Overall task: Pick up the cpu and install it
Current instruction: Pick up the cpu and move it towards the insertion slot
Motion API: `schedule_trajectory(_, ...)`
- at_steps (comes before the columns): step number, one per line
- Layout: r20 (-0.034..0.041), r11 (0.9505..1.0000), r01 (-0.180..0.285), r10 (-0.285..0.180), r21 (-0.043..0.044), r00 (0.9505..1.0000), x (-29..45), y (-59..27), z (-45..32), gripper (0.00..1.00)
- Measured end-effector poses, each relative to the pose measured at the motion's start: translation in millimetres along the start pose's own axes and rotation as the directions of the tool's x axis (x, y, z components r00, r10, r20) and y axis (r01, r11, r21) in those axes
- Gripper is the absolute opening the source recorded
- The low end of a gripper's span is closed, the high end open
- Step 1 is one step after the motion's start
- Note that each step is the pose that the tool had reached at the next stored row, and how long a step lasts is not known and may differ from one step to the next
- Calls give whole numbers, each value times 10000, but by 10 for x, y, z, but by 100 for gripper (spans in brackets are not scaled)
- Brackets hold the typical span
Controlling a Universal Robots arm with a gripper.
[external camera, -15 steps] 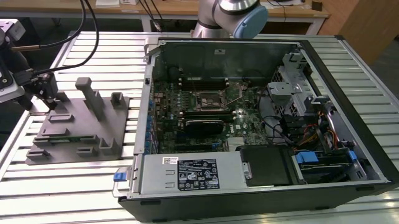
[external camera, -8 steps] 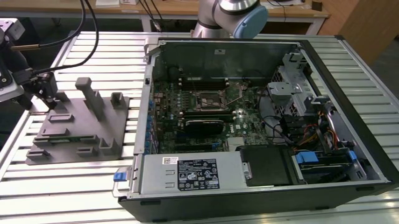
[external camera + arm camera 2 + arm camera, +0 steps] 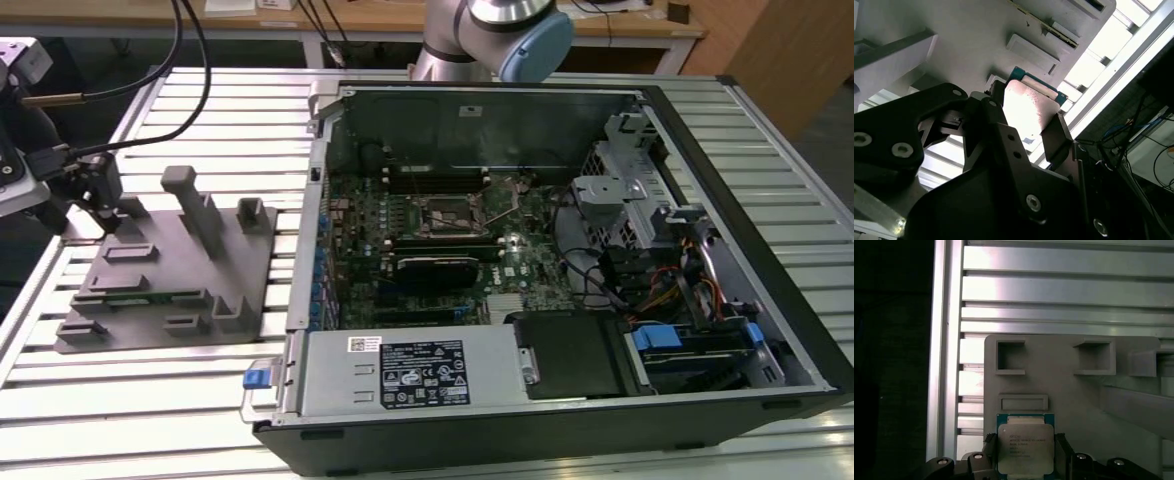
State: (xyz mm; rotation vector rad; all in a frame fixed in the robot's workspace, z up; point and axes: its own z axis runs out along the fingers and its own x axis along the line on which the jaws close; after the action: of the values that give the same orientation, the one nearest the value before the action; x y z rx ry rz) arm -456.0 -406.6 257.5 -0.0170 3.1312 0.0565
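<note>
Silvery-grey cpu (image 3: 1025,450) above the grey plastic tray (image 3: 1079,405) in the first wrist view, clamped at two opposite edges by the fingers (image 3: 1061,444) of the gripper (image 3: 1025,442). The tray rests on a slatted aluminium table (image 3: 160,400). An open computer case (image 3: 534,445) lies beside it, towards the exterior view's right, with a wooden desk (image 3: 374,15) beyond.

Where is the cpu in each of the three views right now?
First wrist view: the cpu sits within the gripper, above the grey tray near its edge.
Second wrist view: the cpu shines within the gripper, the grey tray behind it.
Exterior view: I can't make it out; the gripper hangs over a corner of the grey tray, at the exterior view's left.
Shared landmark: the grey tray.
</note>
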Motion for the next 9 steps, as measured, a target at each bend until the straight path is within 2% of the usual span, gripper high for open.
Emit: schedule_trajectory(9, 0, 10000, 0, 0, 0, 10000, 0, 7, -24, 54)
